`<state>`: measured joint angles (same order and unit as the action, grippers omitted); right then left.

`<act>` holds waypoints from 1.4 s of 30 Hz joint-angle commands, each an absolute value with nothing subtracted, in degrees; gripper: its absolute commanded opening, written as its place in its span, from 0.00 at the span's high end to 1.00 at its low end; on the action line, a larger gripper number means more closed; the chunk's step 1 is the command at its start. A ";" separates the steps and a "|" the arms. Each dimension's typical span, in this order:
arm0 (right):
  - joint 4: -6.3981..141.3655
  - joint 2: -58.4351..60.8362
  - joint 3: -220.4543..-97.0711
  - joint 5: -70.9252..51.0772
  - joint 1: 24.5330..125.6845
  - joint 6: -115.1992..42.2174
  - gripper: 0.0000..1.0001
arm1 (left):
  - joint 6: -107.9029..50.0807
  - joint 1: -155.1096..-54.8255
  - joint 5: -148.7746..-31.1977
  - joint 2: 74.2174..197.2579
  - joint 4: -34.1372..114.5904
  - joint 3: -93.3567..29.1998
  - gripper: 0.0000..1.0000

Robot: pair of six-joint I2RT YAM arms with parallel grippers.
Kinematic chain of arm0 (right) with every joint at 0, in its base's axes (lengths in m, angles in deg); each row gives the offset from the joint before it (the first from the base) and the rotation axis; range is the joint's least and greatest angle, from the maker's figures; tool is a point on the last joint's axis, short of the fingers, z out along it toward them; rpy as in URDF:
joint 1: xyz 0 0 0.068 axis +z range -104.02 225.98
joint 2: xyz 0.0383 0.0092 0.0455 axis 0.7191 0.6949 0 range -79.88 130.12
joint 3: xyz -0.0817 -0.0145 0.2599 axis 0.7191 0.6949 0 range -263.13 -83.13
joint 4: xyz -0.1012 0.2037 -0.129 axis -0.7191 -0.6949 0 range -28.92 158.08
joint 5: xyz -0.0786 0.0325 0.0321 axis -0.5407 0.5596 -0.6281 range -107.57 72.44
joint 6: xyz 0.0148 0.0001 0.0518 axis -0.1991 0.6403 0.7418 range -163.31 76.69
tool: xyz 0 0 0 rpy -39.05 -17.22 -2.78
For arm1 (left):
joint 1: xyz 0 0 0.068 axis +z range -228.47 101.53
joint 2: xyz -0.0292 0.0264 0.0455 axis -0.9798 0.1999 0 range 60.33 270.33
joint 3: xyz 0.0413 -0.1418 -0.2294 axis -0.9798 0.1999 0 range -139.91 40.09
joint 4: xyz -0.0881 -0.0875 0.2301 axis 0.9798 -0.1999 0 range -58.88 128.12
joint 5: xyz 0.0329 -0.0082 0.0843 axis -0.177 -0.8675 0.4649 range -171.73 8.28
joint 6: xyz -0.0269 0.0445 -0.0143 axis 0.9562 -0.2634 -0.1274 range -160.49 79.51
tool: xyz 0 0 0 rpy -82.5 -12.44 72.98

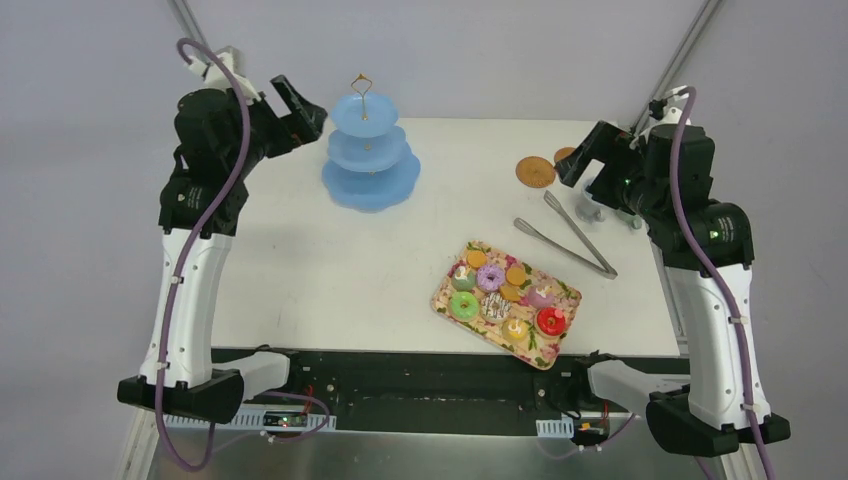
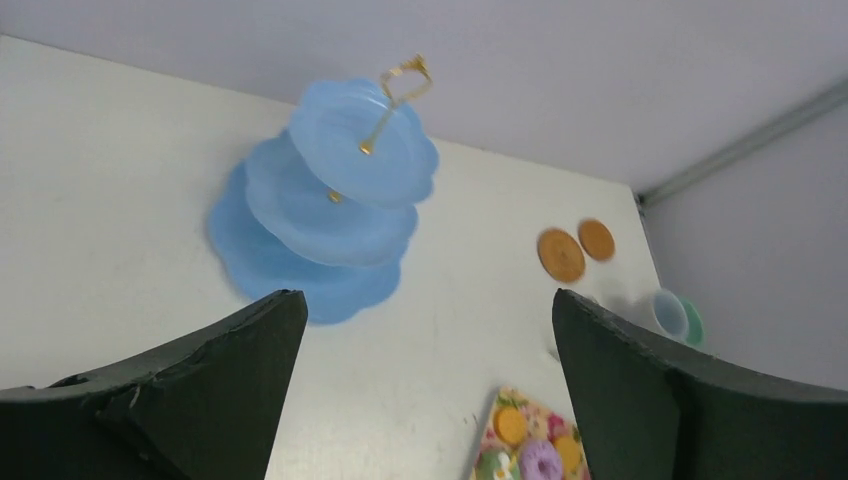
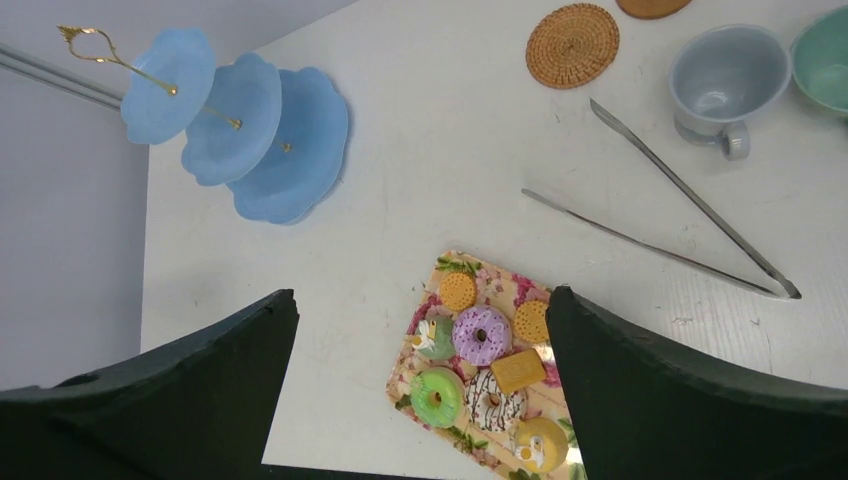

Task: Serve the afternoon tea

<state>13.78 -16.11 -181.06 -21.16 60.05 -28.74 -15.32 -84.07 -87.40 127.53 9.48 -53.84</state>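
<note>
Left gripper [image 2: 425, 300] and right gripper [image 3: 420, 295]: fingers apart, nothing held. Sweets [image 1: 490, 278] lie on flowered tray [image 1: 569, 291].

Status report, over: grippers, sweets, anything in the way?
Left gripper open, empty; right gripper open, empty. Sweets on tray; stand bare. Tongs lie beside tray; nothing between tray and stand.

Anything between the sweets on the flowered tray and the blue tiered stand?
Nothing visible. Bare white table separates the small toy sweets from the blue three-tier stand; the metal tongs lie right of that path.
</note>
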 commanded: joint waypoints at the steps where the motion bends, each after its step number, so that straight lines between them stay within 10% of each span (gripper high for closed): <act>1: 14.51 -15.19 -177.74 -19.07 59.86 -27.85 0.01 | -16.31 -92.43 -92.84 129.08 9.69 -53.17 0.01; 15: 16.50 -0.04 -167.65 -15.70 58.01 -30.11 0.01 | -17.86 -106.15 -87.22 130.34 5.88 -47.72 0.01; 42: 39.22 4.36 -138.47 -21.83 16.66 -6.72 0.07 | -30.18 -106.15 -86.74 136.09 1.41 -49.15 0.01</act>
